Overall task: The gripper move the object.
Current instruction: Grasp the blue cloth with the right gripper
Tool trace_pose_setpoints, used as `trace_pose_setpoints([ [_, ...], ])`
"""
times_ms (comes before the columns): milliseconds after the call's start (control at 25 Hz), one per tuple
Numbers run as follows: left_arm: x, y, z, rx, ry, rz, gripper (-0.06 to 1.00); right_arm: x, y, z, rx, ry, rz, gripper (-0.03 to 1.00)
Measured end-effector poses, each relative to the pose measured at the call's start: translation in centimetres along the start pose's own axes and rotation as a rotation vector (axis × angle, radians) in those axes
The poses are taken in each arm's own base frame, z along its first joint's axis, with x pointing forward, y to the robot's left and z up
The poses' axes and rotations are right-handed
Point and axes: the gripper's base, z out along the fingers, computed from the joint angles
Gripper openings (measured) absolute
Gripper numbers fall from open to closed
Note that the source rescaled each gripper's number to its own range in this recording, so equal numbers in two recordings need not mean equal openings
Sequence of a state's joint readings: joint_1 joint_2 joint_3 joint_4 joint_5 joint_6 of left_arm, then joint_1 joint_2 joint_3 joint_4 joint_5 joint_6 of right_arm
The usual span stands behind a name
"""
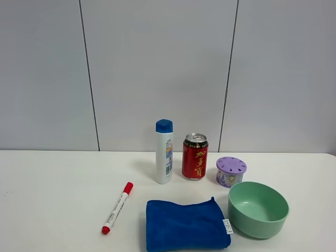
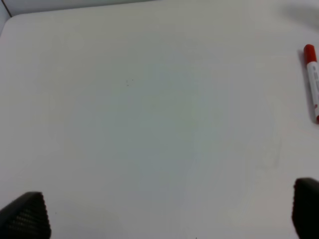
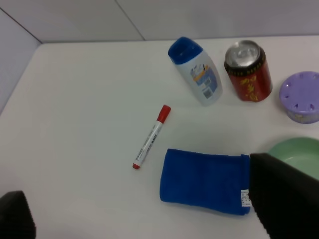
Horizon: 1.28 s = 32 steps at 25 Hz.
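Two claws here and both are spread wide with nothing held. The left claw [image 2: 164, 214] shows only its two black fingertips, far apart at the corners of its own camera view. It's over bare white table [image 2: 149, 109], with a red-capped marker [image 2: 311, 82] poking in at the edge. The right claw [image 3: 149, 206] is just as wide, one chunky black finger [image 3: 284, 196] hanging over the spot where the cloth meets the green bowl [image 3: 299, 154]. The cloth [image 1: 186, 224] is the thing to look at: deep royal blue, soft and fuzzy like microfibre, folded into a fat rectangle clearly wider than the bowl. Its edges are a bit rounded and puffy, with a little peak sticking up at one corner on the bowl side. There's a small white tag [image 1: 228, 226] on the edge that faces the bowl. It lies flat on the table just beside the bowl, tag end nearest it; can't tell whether they actually touch. Rest of the stuff, going from the bowl: a little purple tub [image 1: 231, 171] with a slotted lid sits right behind it. A red can [image 1: 195, 156] and a white bottle [image 1: 164, 152] with a blue cap stand in a row farther along, behind the cloth. The marker lies on the far side of the cloth from the bowl, well apart from it.
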<state>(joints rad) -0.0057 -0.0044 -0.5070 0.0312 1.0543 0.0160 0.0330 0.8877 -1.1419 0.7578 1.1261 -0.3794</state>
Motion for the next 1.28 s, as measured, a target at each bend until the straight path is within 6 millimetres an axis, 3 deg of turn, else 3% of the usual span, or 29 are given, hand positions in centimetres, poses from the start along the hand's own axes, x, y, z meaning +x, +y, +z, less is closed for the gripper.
trace_pose_setpoints([
  [160,0.0,0.0,0.0,0.0,0.0,0.0,1.0,0.0,0.4,1.9,-0.08,0.079,-0.058,1.0],
  [400,0.0,0.0,0.0,0.0,0.0,0.0,1.0,0.9,3.7,6.3,-0.217,0.208,-0.197,1.0],
  [440,0.0,0.0,0.0,0.0,0.0,0.0,1.0,0.9,3.7,6.3,-0.217,0.208,-0.197,1.0],
  [480,0.0,0.0,0.0,0.0,0.0,0.0,1.0,1.1,4.0,7.4,-0.202,0.232,-0.226,1.0],
  [520,0.0,0.0,0.0,0.0,0.0,0.0,1.0,2.2,4.9,10.0,-0.173,0.321,-0.286,1.0],
  [560,0.0,0.0,0.0,0.0,0.0,0.0,1.0,2.9,5.2,11.4,-0.138,0.376,-0.301,1.0],
  [720,0.0,0.0,0.0,0.0,0.0,0.0,1.0,4.5,4.9,16.1,0.07,0.538,-0.249,0.99],
  [960,0.0,0.0,0.0,0.0,0.0,0.0,1.0,4.1,4.7,20.1,0.192,0.591,-0.243,0.94],
  [1080,0.0,0.0,0.0,0.0,0.0,0.0,1.0,4.9,4.6,21.8,0.167,0.648,-0.348,0.96],
  [1280,0.0,0.0,0.0,0.0,0.0,0.0,1.0,6.6,3.9,24.4,0.073,0.767,-0.69,0.97],
])
